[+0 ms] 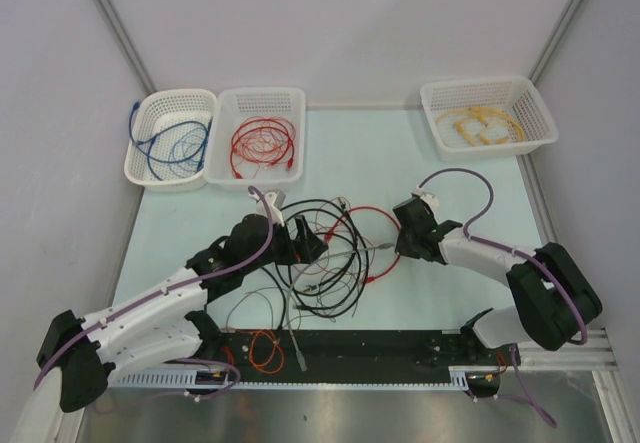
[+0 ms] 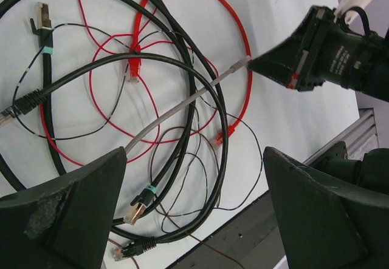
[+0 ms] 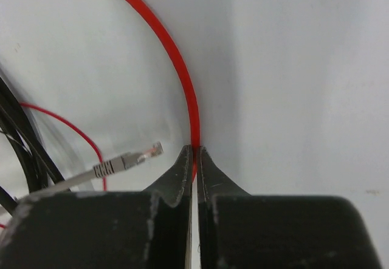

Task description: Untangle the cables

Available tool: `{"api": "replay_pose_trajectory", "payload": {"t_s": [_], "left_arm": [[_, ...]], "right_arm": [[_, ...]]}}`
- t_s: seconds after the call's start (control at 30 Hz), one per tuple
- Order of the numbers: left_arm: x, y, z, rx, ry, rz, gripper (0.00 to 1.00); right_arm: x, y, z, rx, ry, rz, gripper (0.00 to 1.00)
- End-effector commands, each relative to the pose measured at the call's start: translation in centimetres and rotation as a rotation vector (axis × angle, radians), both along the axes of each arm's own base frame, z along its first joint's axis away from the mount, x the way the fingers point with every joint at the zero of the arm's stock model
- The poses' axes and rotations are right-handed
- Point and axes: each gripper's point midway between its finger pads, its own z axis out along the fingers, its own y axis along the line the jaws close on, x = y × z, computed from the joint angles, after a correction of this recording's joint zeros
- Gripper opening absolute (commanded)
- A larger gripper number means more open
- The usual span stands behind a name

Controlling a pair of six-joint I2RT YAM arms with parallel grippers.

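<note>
The cables (image 1: 325, 263) lie in a jumble on the pale mat between the two arms: thick black loops (image 2: 200, 81), a thick red loop (image 2: 243, 68), thin red and thin dark wires, and a grey cable (image 2: 182, 105) with a plug. My right gripper (image 3: 194, 150) is at the jumble's right edge, shut on the thick red cable (image 3: 176, 62), with the grey plug (image 3: 130, 158) just to its left. In the top view it is the right gripper (image 1: 400, 248). My left gripper (image 2: 194, 153) hangs open above the jumble's left side, with black plugs below and nothing between its fingers.
Three white baskets stand along the far edge: one with blue cable (image 1: 170, 138), one with red cable (image 1: 258, 133), one with yellow cable (image 1: 487, 115). A black strip (image 1: 400, 348) runs along the near edge, and a small orange-brown coil (image 1: 262, 348) lies on it.
</note>
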Motion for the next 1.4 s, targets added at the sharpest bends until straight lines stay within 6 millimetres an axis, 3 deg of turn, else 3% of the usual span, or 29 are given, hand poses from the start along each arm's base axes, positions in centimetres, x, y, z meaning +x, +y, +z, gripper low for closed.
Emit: {"api": "replay_pose_trajectory", "payload": {"t_s": [0.0,0.27,0.5,0.6,0.63,0.77,0.8,0.83,0.9,0.93,1.0,1.1,1.2,1.23,1.27,1.33,1.37], "left_arm": [[0.1,0.2,0.8,-0.019,-0.018,0.021,0.99],[0.5,-0.1,2.6,-0.060,-0.074,0.018,1.00],[0.7,-1.2,6.5,-0.143,-0.202,-0.044,0.99],[1.2,-1.8,8.0,-0.170,-0.260,-0.061,1.00],[0.8,-2.4,8.4,-0.181,-0.258,-0.104,1.00],[-0.7,-5.5,7.5,-0.163,-0.228,-0.299,1.00],[-1.0,-6.3,4.4,-0.067,-0.168,-0.356,1.00],[-1.9,-7.9,5.1,-0.053,-0.181,-0.430,0.97],[-3.6,-9.1,2.7,0.061,-0.169,-0.560,0.92],[-5.2,-10.7,1.8,0.092,-0.170,-0.640,0.88],[-7.2,-12.2,1.1,0.130,-0.207,-0.755,0.85],[-8.3,-14.4,0.0,0.178,-0.235,-0.865,0.77],[-8.3,-16.0,-1.8,0.227,-0.229,-0.929,0.67],[-8.1,-16.7,-1.6,0.226,-0.234,-0.940,0.62],[-8.1,-16.8,-3.5,0.266,-0.195,-0.957,0.60],[-7.7,-17.6,-4.1,0.298,-0.205,-0.974,0.57],[-7.6,-17.6,-5.4,0.327,-0.184,-0.983,0.56]], "right_arm": [[-3.0,-1.0,1.4,-0.012,0.034,0.009,0.00],[-1.8,-0.8,10.9,0.073,-0.161,0.016,0.00],[-1.5,-0.2,18.2,0.170,-0.314,0.035,0.00],[-1.3,-0.1,17.7,0.131,-0.290,0.067,0.00],[-1.2,0.1,16.7,0.112,-0.256,0.077,0.01],[-1.7,0.6,15.6,0.099,-0.213,0.087,0.06],[-1.6,0.6,15.7,0.096,-0.224,0.086,0.07],[-1.6,0.7,16.0,0.100,-0.232,0.088,0.07],[-1.5,0.6,16.3,0.102,-0.248,0.085,0.07],[-1.4,0.6,16.4,0.100,-0.253,0.085,0.07],[-1.6,0.3,16.3,0.095,-0.250,0.079,0.07],[-1.8,0.0,16.4,0.091,-0.248,0.070,0.06],[-1.9,-0.2,17.1,0.104,-0.272,0.068,0.05],[-2.0,-0.2,17.3,0.106,-0.276,0.066,0.05],[-2.0,-0.3,17.6,0.113,-0.285,0.065,0.05],[-2.1,-0.4,18.0,0.124,-0.296,0.063,0.04],[-2.2,-0.6,18.0,0.125,-0.295,0.062,0.04]]}}
